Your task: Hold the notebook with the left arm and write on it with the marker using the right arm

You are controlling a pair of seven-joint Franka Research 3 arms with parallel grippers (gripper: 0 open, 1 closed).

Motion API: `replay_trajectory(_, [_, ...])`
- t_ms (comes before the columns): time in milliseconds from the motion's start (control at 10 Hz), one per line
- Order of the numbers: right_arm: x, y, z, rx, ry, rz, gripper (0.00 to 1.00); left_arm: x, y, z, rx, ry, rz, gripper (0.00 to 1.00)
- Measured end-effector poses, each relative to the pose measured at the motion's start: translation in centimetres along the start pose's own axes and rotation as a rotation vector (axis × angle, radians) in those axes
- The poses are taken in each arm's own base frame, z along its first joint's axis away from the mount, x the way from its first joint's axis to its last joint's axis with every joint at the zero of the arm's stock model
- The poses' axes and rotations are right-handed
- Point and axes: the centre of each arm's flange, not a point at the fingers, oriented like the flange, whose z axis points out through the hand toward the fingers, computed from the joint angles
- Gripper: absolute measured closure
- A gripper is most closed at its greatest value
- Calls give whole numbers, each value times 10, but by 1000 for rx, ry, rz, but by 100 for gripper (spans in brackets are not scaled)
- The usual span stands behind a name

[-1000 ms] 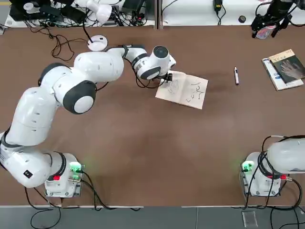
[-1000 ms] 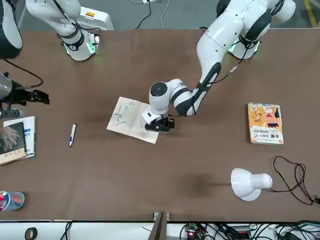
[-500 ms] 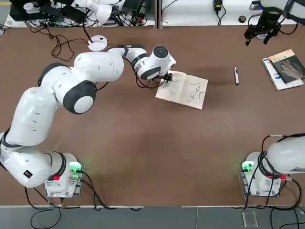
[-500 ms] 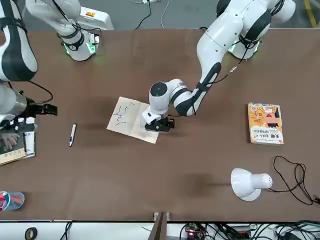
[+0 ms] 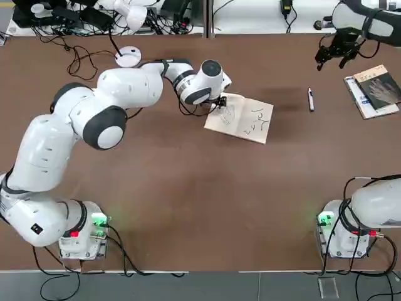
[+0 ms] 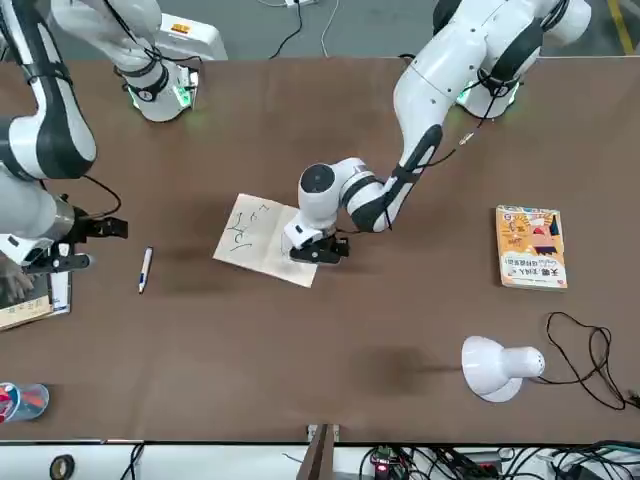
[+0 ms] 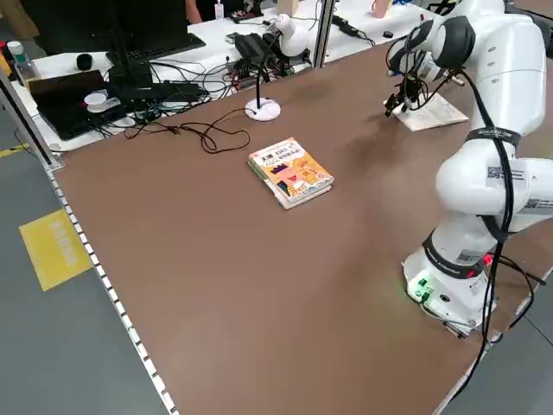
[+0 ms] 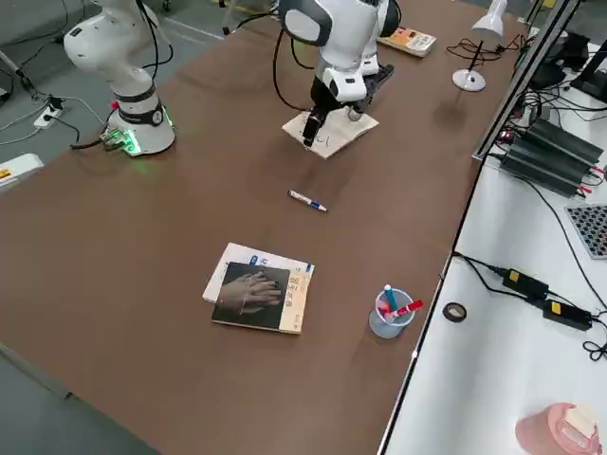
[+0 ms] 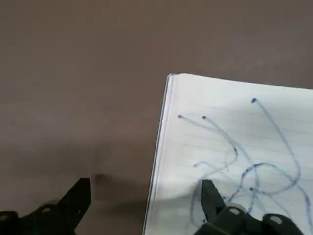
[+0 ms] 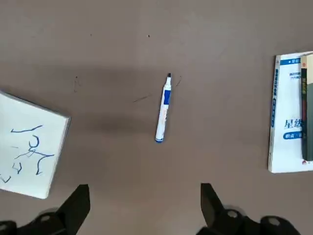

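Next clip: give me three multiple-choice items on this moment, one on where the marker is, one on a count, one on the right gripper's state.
1. Where is the marker?
A. on the notebook
B. on the bare table, between the notebook and the stacked books
C. in the right gripper

2. How many pens stand in the clear cup?
A. none
B. two
C. five

3. What state is the right gripper in?
A. open, empty
B. shut on the marker
C. shut on a book

Answers:
1 B: it lies alone on the brown top.
2 B: a red and a blue one show.
3 A: its fingers stand apart above the marker, with nothing between them.
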Motion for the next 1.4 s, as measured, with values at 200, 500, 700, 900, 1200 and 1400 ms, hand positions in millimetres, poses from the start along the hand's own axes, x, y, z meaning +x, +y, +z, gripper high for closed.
replay_trajectory(200, [3, 0, 15, 0, 26, -2, 0, 0, 0, 0, 0, 0, 0, 0])
replay_trajectory(500, [8, 0, 44, 3, 54, -2, 0, 0, 0, 0, 0, 0, 0, 0])
replay_trajectory(700, [12, 2, 64, 6, 55, -1, 0, 0, 0, 0, 0, 0, 0, 0])
replay_trajectory(900, [14, 6, 83, 8, 51, 5, 0, 0, 0, 0, 0, 0, 0, 0])
replay_trajectory(1200, [12, 17, 114, 13, 47, 24, 0, 0, 0, 0, 0, 0, 1, 0])
replay_trajectory(1400, [7, 21, 139, 17, 53, 28, 0, 0, 0, 0, 0, 0, 0, 0])
